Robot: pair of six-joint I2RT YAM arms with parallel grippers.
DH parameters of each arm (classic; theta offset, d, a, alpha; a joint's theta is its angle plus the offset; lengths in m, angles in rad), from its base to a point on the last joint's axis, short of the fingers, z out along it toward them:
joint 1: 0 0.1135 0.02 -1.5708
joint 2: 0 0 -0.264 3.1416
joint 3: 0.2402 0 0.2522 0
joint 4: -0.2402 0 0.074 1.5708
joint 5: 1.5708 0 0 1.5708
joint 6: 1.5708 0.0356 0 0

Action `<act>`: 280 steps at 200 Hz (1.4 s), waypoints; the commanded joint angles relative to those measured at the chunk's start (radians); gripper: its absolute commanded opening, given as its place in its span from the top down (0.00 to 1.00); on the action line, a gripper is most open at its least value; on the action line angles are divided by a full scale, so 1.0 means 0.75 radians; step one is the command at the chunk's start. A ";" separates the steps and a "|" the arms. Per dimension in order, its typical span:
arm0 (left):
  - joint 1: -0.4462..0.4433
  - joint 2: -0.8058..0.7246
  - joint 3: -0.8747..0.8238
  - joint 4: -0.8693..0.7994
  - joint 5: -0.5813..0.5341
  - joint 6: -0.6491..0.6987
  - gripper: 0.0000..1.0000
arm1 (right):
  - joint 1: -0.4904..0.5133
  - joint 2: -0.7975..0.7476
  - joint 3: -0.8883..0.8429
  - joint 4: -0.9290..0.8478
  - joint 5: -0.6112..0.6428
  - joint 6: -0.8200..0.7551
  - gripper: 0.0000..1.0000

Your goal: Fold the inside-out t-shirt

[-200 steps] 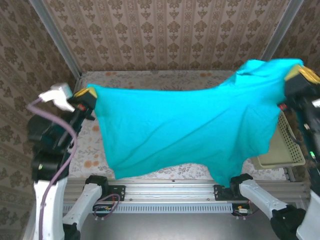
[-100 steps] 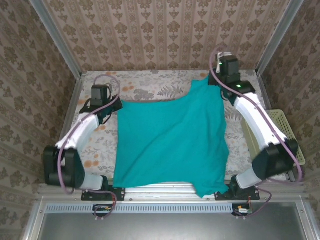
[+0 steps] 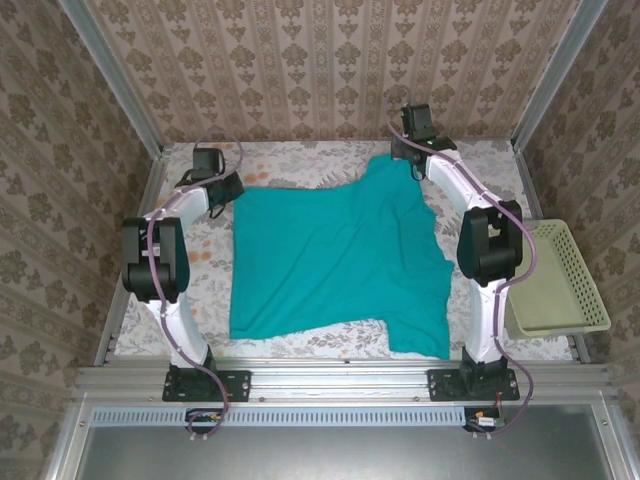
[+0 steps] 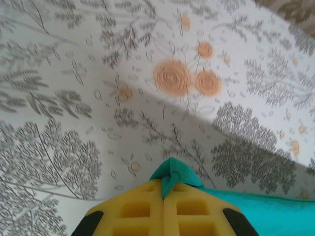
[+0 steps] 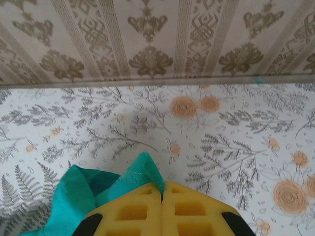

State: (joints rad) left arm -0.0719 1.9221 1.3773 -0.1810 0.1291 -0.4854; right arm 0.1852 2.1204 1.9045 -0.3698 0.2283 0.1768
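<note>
One inside-out t-shirt [image 3: 335, 260], flat, roughly square, peaked corner pointing far-right

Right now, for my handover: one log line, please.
teal cloth t-shirt: spread | left jaws: shut on corner | right jaws: shut on edge

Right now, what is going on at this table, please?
Two robot arms are handling a teal t-shirt on the floral-covered table. The left gripper is shut on the shirt's far-left corner, and the right gripper is shut on its far-right corner. Both arms reach toward the back wall. The shirt lies spread out and mostly flat, with no fold made yet. A pale yellow basket sits at the right edge.
</note>
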 commanded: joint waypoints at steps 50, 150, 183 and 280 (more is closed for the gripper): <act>0.069 -0.150 -0.135 0.079 0.058 -0.057 1.00 | -0.003 -0.208 -0.192 0.057 -0.159 0.134 1.00; 0.113 -0.504 -0.684 0.388 0.092 -0.148 1.00 | 0.051 -0.819 -1.175 0.283 -0.191 0.378 1.00; 0.099 -0.612 -0.861 0.460 0.088 -0.176 1.00 | 0.051 -1.006 -1.355 0.273 -0.153 0.401 1.00; 0.079 -0.772 -1.037 0.221 -0.045 -0.323 0.55 | 0.052 -1.211 -1.591 0.209 -0.085 0.486 0.52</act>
State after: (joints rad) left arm -0.0002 1.4368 0.6067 0.0937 0.1585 -0.6853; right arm 0.2256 1.2675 0.6949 -0.1787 0.1120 0.5327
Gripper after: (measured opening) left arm 0.407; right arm 0.423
